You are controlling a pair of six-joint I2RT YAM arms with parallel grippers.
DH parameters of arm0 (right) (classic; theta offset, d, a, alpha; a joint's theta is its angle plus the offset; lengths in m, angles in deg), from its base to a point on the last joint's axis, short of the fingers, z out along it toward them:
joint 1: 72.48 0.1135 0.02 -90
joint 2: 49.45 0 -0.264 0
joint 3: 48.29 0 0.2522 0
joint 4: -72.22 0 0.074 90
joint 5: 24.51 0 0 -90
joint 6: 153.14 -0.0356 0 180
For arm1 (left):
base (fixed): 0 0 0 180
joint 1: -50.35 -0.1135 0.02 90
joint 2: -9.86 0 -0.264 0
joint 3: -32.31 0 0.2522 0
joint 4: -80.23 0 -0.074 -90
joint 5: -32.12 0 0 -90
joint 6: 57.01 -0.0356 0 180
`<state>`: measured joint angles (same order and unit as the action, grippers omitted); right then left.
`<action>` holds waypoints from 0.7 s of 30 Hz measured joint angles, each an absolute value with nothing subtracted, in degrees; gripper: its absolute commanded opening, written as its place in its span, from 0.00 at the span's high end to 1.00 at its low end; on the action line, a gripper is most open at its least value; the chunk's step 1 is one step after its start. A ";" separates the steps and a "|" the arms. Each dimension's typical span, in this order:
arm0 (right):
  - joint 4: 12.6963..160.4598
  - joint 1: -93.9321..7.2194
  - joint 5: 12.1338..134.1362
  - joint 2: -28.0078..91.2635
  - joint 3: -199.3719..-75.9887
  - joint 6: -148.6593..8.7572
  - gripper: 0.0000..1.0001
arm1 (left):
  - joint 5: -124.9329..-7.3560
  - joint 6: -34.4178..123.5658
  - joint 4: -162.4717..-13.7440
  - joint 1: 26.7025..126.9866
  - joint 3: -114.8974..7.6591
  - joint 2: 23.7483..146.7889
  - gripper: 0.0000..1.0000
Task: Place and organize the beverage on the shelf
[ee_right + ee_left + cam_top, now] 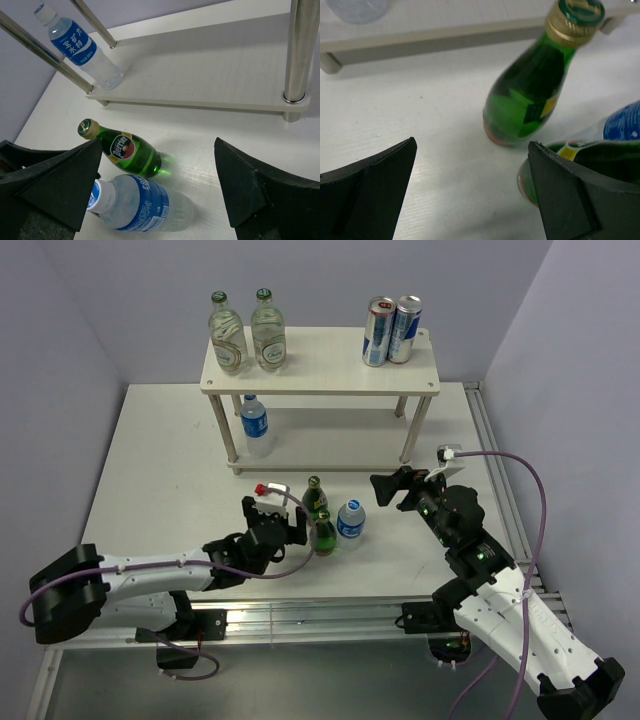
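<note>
Before the shelf (pixel 320 365), our wide-open left pincer (pixel 472 190) faces a green bottle (pixel 525 100), likely slick, breakable glass, best gripped mid-body.

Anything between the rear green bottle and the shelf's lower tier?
Nothing visible does. The rear green bottle stands just in front of the lower board of the shelf; the water bottle on that board stands off to the left.
</note>
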<state>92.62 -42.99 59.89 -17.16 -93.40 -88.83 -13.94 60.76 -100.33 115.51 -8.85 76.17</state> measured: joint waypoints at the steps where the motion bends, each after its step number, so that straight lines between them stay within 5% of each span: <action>1: 92.62 -42.99 59.89 -17.12 -93.38 -88.83 0.00 | -14.16 61.09 -100.72 115.90 -8.85 77.30 0.01; 21: 92.62 -42.99 59.95 -16.98 -93.40 -88.83 0.00 | -15.58 62.01 -112.77 117.24 -10.92 96.78 0.01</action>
<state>92.62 -42.99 59.95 -16.98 -93.40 -88.83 -15.58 62.01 -112.77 117.24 -10.92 96.78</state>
